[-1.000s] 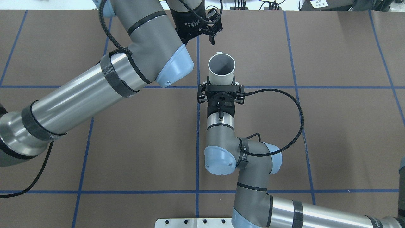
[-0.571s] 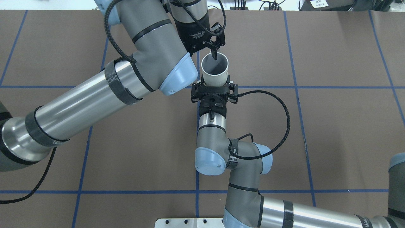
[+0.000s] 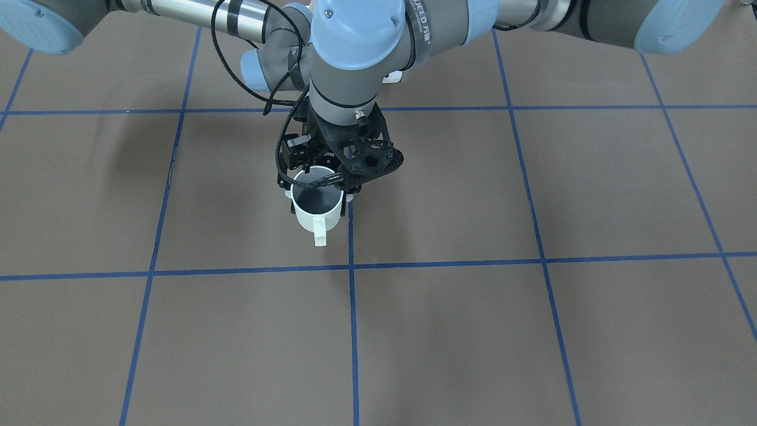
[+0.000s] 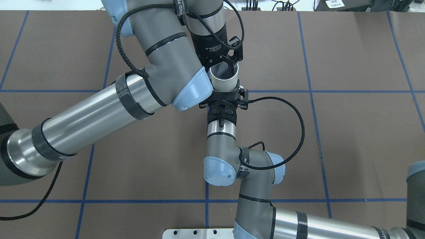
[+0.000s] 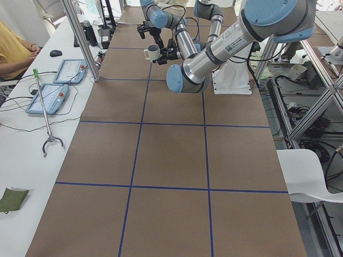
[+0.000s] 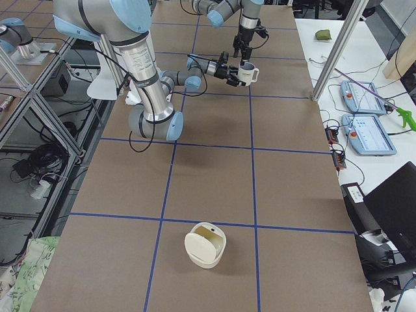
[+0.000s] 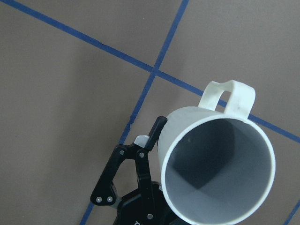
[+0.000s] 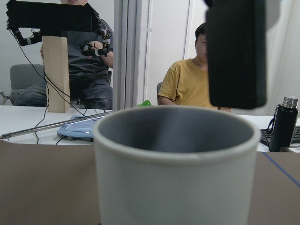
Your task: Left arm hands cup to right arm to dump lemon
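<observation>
Hand-over stage, I'd say, though the grip is the reverse of the task wording. The right gripper [image 4: 225, 90] is clamped on the cup [image 3: 319, 218] from the robot side, with one finger [image 7: 157, 130] flat on the wall. The cup is upright and, as far as I can judge, clear of the table. The left gripper [image 4: 222, 66] hangs straight down over the cup, jaws spread, holding nothing. One of its fingers [image 8: 236, 51] sits over the mouth; can't tell if the tip is below the rim. The handle [image 7: 232, 86] points away from the robot, on the cup's side opposite the right gripper.

Lemon: not visible in any view. The left wrist view shows a bare grey cup interior, so there's nothing to dump as it stands.

Next, my read: the left arm [image 4: 99, 113] has to drop until its fingers straddle the cup wall, clear of the handle and the right fingers. Then it closes, and only after that should either side let go. An off-centre rim pinch could tilt the cup.

Versus a second ago: the left gripper was off the cup's far-left side, fully clear. From overhead it now covers the far part of the mouth. The cup and right gripper have slid slightly toward the robot's left.
</observation>
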{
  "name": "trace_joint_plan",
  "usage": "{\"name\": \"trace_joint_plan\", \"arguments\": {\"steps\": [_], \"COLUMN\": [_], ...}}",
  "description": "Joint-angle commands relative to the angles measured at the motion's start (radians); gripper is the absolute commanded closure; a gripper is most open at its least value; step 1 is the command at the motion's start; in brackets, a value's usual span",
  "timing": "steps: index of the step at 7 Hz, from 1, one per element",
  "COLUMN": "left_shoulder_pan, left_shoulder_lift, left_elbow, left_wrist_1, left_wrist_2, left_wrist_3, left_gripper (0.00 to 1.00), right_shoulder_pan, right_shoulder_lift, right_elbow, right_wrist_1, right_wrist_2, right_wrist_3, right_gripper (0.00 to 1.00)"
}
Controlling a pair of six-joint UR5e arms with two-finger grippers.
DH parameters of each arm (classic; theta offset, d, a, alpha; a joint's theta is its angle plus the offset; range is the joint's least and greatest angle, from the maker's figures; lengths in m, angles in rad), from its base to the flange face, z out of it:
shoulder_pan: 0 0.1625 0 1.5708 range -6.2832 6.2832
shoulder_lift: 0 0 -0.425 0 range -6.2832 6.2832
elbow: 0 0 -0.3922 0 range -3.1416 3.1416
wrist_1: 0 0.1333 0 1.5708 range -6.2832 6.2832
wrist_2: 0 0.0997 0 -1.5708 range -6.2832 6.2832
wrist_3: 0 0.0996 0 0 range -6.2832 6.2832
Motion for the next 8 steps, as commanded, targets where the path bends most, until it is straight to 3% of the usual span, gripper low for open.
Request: {"name": "trace_joint_plan", "arguments": {"steps": [1,4,8], "left_shoulder_pan": [-0.006,-0.011,-0.009], "left_shoulder_lift": [-0.002,-0.001,0.001], "left_elbow": [0.0,0.001,0.004], "left_wrist_1": [0.0,-0.002,-0.002], "left_wrist_2": [0.03,0.033,0.047], "left_wrist_3": [0.002,0.002,0.005], "left_gripper": [0.19,0.38,0.45], "right_shoulder_pan": [-0.004,-0.004,-0.005], "right_shoulder_lift": [-0.014,-0.011,-0.023], "right_elbow": [0.017,0.031,0.055], "right_wrist_1": [0.012,0.012,0.012], "right_wrist_2": [-0.001,-0.001,-0.001], "right_wrist_3": [0.003,0.001,0.001], "right_gripper": [0.66,0.66,0.66]}}
